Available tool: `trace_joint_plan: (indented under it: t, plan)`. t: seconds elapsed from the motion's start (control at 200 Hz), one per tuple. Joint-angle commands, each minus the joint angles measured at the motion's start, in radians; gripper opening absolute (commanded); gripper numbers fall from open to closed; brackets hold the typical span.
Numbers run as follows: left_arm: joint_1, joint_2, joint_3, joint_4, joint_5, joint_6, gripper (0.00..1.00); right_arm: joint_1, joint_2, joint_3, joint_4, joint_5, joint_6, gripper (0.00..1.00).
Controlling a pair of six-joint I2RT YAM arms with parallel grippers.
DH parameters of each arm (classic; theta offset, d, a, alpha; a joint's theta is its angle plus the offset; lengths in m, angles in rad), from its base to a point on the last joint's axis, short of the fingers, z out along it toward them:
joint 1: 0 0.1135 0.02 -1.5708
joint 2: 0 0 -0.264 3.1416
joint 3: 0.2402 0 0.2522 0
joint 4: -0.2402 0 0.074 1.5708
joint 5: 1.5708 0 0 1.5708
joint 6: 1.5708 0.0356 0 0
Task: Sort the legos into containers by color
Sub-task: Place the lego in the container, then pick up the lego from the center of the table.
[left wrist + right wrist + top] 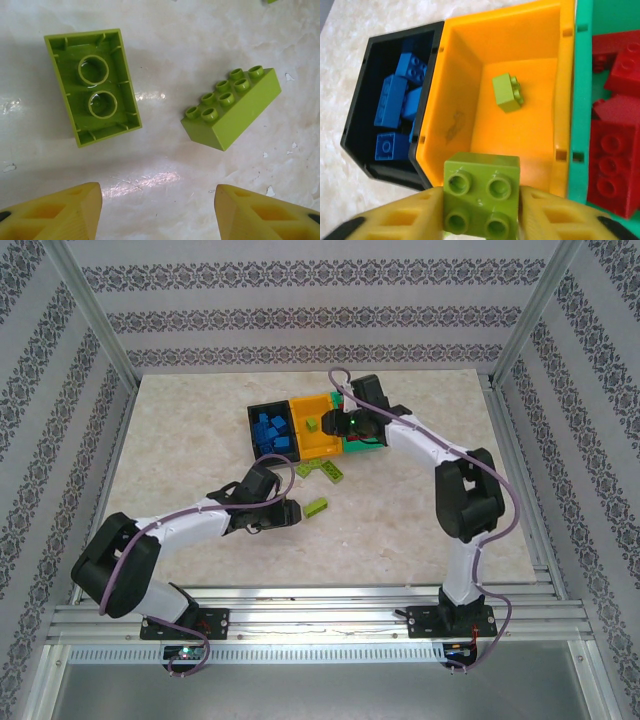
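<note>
A lime square brick was pinched in the jaws of the right gripper above the orange-yellow bin (a small lime brick was seen inside). The left gripper was held spread above an overturned brick and a studs-up brick on the table.

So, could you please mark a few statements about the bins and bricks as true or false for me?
1. The black bin holds blue bricks. True.
2. The orange bin is empty. False: a loose lime brick lies inside it.
3. The right fingers grip a square lime brick over the orange bin. True.
4. Both lime bricks near the left fingers lie studs up. False: the upturned brick shows its hollow underside; the other brick is studs up.
5. The red bricks sit in the black bin. False: they are in the teal bin.
</note>
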Motion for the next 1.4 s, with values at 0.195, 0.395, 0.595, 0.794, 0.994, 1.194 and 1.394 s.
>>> trace_joint_plan:
  t: [0.195,0.395,0.595,0.794,0.994,1.194,1.394]
  plan:
    - [-0.018,-0.061,-0.022,-0.044,-0.039,-0.023,0.61,0.011,0.065,0.119,0.0,-0.01,0.014,0.59]
    - [-0.018,-0.069,-0.033,-0.047,-0.063,-0.023,0.61,0.011,-0.073,-0.074,0.063,-0.009,-0.015,0.6]
    - [-0.018,-0.063,-0.031,-0.033,-0.092,-0.011,0.61,0.007,-0.217,-0.266,0.066,0.033,-0.049,0.6]
    - [-0.017,-0.059,-0.028,-0.019,-0.108,-0.002,0.61,-0.001,-0.352,-0.435,0.07,0.06,-0.071,0.59]
    - [-0.018,-0.054,-0.021,-0.039,-0.131,0.02,0.62,-0.011,-0.481,-0.614,0.067,0.091,-0.083,0.59]
    - [-0.017,-0.02,0.007,-0.087,-0.164,0.049,0.62,-0.028,-0.67,-0.817,0.072,0.161,-0.073,0.59]
    - [-0.015,0.032,0.049,-0.105,-0.172,0.073,0.62,-0.084,-0.828,-0.935,0.051,0.192,-0.055,0.6]
